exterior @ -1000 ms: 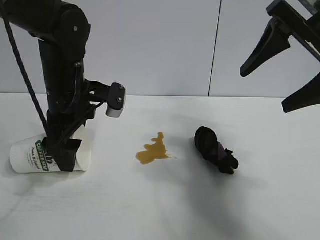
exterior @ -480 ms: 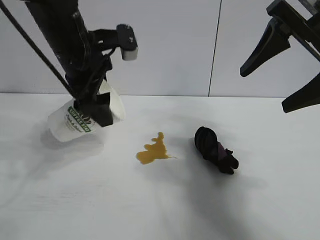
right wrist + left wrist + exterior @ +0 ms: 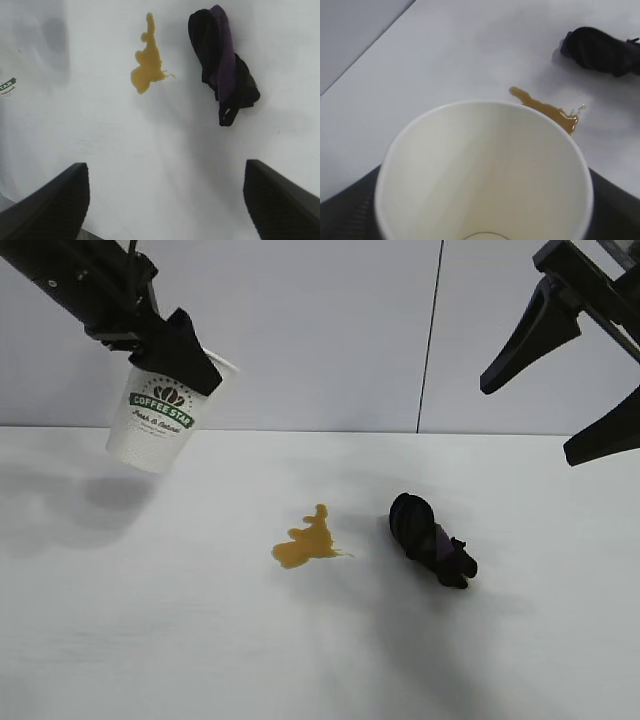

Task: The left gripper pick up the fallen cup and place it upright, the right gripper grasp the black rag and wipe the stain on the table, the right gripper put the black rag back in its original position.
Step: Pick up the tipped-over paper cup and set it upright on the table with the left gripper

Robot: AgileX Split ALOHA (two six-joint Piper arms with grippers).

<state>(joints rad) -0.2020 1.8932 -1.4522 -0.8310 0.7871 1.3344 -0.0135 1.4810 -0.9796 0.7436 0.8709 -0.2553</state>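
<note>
White paper cup (image 3: 163,412) now hangs clear of the tabletop (image 3: 150,640), gripped at its rim by the left end effector (image 3: 178,362), mouth uppermost and only slightly tilted; a second ago it lay on its side, and half a second ago it was partly raised and slanted. So the lift and most of the righting look done, and what remains of this step, as I judge it, is to lower the cup and let go. Its shadow falls below it, well apart from the stain (image 3: 306,541), which sits below and to the right of this end effector. Beyond the stain lies the black rag (image 3: 430,538), untouched. High at the far side, the right end effector (image 3: 570,390) hangs with fingers spread, holding nothing, unmoved across the frames.
</note>
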